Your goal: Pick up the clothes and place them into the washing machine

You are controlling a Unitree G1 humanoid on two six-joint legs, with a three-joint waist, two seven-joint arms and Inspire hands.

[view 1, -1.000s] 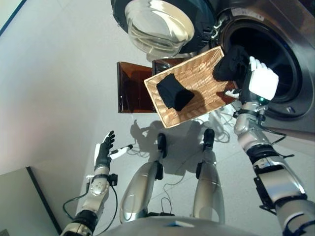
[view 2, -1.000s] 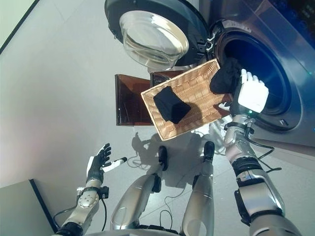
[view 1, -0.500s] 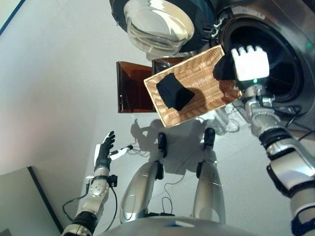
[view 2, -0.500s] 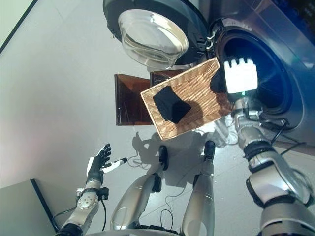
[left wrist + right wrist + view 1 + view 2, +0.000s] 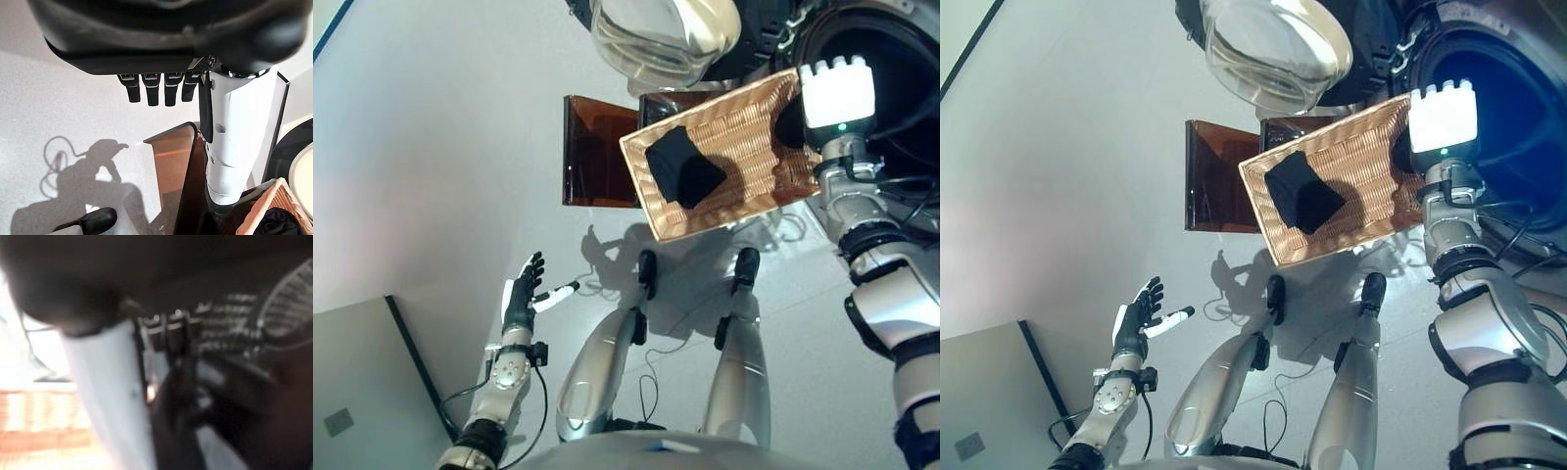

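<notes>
A black garment [image 5: 683, 176] lies in the tilted wicker basket [image 5: 754, 137] in front of the washing machine. The machine's dark drum opening [image 5: 1518, 127] is at the upper right, with its round glass door [image 5: 661, 34] swung open to the left. My right hand [image 5: 837, 93], white back showing, is raised at the drum's mouth over the basket's right end. It is open beside a second black garment [image 5: 790, 125], which shows as a dark mass [image 5: 186, 401] in the blurred right wrist view. My left hand [image 5: 521, 299] hangs low on the left, open and empty.
A brown translucent stand [image 5: 597, 147] supports the basket's left end above the grey floor. A grey cabinet top [image 5: 362, 392] fills the lower left corner. The drum's perforated wall [image 5: 288, 289] shows past my right hand.
The camera has shifted, so the whole scene sits differently. My right hand has moved a little sideways at the drum's mouth. The left hand is unmoved.
</notes>
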